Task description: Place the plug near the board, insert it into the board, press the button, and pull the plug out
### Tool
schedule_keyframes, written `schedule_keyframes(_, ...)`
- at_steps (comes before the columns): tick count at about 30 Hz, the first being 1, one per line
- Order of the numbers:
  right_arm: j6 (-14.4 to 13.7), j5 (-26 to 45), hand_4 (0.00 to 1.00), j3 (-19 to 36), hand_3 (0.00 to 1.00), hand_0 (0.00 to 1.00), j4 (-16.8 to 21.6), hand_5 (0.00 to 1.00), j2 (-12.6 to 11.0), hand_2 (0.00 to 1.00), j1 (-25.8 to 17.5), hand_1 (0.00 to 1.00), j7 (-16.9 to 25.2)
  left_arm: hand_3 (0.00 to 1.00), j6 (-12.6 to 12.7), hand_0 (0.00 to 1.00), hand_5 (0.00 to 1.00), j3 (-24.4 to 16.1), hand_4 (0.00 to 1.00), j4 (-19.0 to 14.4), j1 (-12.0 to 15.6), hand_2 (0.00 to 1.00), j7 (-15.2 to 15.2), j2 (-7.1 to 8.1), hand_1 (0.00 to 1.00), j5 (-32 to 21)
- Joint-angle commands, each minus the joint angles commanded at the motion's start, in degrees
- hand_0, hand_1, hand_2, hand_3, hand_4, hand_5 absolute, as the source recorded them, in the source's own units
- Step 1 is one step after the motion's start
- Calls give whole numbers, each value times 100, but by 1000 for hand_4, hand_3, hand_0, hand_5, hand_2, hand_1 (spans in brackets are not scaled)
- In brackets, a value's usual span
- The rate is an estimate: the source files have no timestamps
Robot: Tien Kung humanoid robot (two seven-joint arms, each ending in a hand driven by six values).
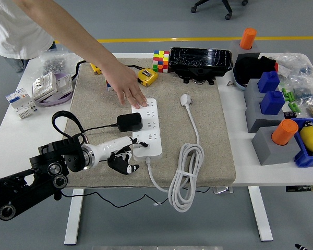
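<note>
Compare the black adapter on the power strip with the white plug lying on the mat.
The black adapter is boxy and dark; the white plug is small, flat and pale. The black adapter sits on the power strip, apparently plugged in; the white plug lies loose on the mat, right of the strip. The adapter's thin black cord runs left; the plug's thick white cable runs down to a bundled coil. Both are corded plugs.

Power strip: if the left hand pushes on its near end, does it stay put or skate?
The power strip probably stays: a person's hand presses its far end, and it lies flat on a coarse fabric mat. Unheld, it looks light enough to pivot. Its bundled white cord trails loose, so it would hardly resist.
</note>
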Motion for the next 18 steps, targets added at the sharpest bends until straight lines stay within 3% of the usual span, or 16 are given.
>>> schedule_keyframes(5,-1,-4,928,9,592,675,2,525,1,689,-6,683,1,858,83,87,2,-73,598,-47,54,154,-110,4,61,98)
schedule_keyframes(7,1,-2,928,5,592,675,-5,525,5,689,-10,683,-3,858,165,87,2,-155,598,-90,96,154,-281,14,61,-7)
schedule_keyframes(8,1,-3,928,6,592,675,-5,525,7,689,-12,684,-2,781,196,94,2,-181,616,-100,107,162,-341,14,60,-22)
schedule_keyframes(13,1,-1,928,2,592,675,-2,525,13,689,-13,684,1,781,497,94,2,-326,616,-91,189,162,-672,-6,60,-17)
schedule_keyframes(14,1,-2,928,0,593,674,0,525,13,689,-10,684,2,810,553,195,82,-355,741,-80,205,249,-732,-12,121,-42)
schedule_keyframes(18,-1,-4,928,6,593,674,0,525,15,689,6,684,5,810,906,195,82,-456,741,-2,265,249,-1082,-41,121,-160)
